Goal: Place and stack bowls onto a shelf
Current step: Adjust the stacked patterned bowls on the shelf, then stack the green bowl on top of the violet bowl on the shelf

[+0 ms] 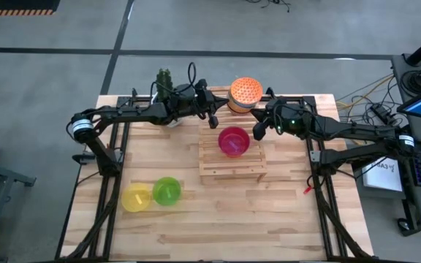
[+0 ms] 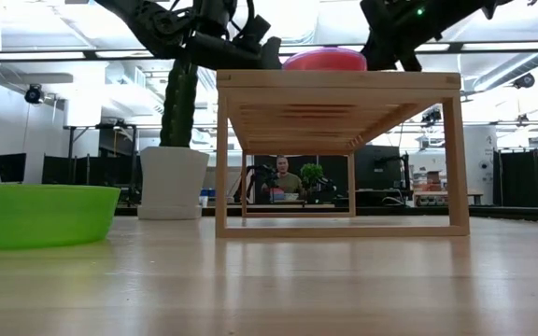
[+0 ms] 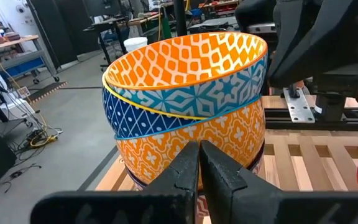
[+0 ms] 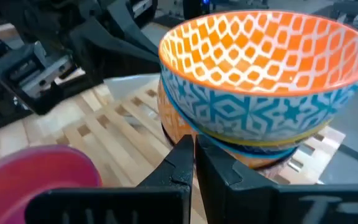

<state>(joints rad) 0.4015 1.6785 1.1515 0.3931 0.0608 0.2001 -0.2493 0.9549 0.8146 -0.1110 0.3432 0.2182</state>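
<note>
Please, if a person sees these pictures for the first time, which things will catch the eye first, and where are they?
First is the stack of patterned bowls, orange lattice on top, standing at the far edge of the wooden shelf, between the two arms. Both the left claw and the right claw are shut and hover close to it. A pink bowl sits on the shelf, while a yellow bowl and a green bowl wait on the table's near left.
</note>
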